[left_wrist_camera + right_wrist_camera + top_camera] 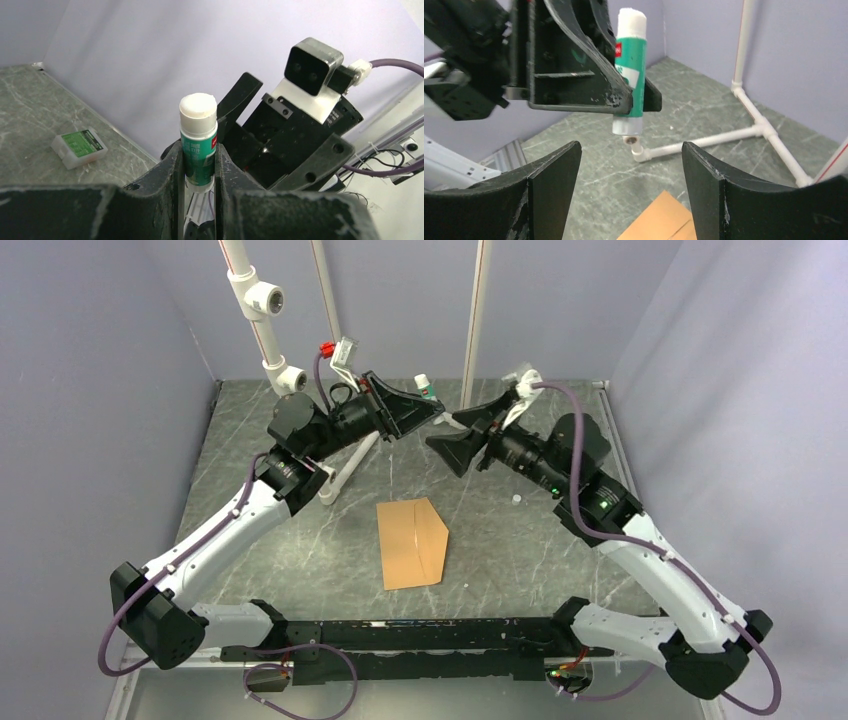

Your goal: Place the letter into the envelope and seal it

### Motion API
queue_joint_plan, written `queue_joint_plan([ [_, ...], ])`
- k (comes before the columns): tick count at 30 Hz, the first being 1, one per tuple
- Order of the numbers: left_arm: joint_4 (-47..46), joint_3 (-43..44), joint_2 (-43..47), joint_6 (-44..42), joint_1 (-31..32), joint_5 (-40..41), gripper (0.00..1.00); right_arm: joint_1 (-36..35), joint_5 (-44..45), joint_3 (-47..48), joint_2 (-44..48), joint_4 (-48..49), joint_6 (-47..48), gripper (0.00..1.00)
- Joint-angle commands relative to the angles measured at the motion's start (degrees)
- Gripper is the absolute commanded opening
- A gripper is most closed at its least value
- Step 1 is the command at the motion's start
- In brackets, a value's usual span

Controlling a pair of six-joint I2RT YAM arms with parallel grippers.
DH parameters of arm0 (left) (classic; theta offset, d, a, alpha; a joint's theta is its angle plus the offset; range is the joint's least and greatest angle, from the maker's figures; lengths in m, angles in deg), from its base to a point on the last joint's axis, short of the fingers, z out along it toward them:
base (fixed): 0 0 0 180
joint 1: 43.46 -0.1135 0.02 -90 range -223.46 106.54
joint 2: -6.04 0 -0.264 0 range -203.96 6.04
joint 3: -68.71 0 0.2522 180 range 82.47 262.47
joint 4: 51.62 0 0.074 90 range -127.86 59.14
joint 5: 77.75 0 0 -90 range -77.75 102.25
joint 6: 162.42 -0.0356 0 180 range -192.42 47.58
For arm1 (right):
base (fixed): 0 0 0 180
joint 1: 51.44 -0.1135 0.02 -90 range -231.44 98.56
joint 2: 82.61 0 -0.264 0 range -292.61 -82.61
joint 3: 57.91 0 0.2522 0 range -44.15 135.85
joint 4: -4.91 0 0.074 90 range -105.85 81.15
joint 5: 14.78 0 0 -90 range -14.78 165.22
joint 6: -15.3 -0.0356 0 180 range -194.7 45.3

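The kraft-brown envelope point(412, 543) lies flat on the table's middle with its pointed flap open to the right. A corner of it shows in the right wrist view point(664, 222). The letter is not in view. My left gripper point(415, 405) is raised over the back of the table and is shut on a green and white glue stick point(427, 388), which stands upright between its fingers point(198, 145). My right gripper point(452, 452) is open and empty. It faces the glue stick point(629, 65) from a short way off, with its jaws point(631, 170) wide apart below it.
A white PVC pipe frame point(262, 330) stands at the back left, and its base pipes run over the table point(724, 135). A small white box with a green label point(80, 147) lies near the right wall. A tiny white object point(516, 499) lies right of the envelope.
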Motion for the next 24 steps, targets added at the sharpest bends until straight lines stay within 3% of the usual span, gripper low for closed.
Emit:
queue_joint_plan([
  [1, 0.4, 0.5, 0.0, -0.4, 0.1, 1.6, 0.03, -2.8, 9.0, 3.3, -1.5, -2.8, 2.3, 0.75],
  [8, 0.9, 0.3, 0.3, -1.8, 0.0, 0.8, 0.02, -3.2, 9.6, 5.0, -3.7, -1.0, 0.2, 0.61],
  [16, 1.1, 0.7, -0.1, -3.6, 0.1, -0.8, 0.02, -3.2, 9.2, 3.7, -3.5, 1.8, -3.8, 0.52],
  [20, -0.6, 0.1, -0.2, -3.5, 0.0, -2.5, 0.02, -3.2, 8.9, 4.5, -4.0, 1.1, -5.0, 0.35],
  [24, -5.0, -0.1, -0.2, -6.6, 0.0, -9.5, 0.02, -3.2, 3.6, 5.2, -3.9, 1.1, -5.9, 0.04],
])
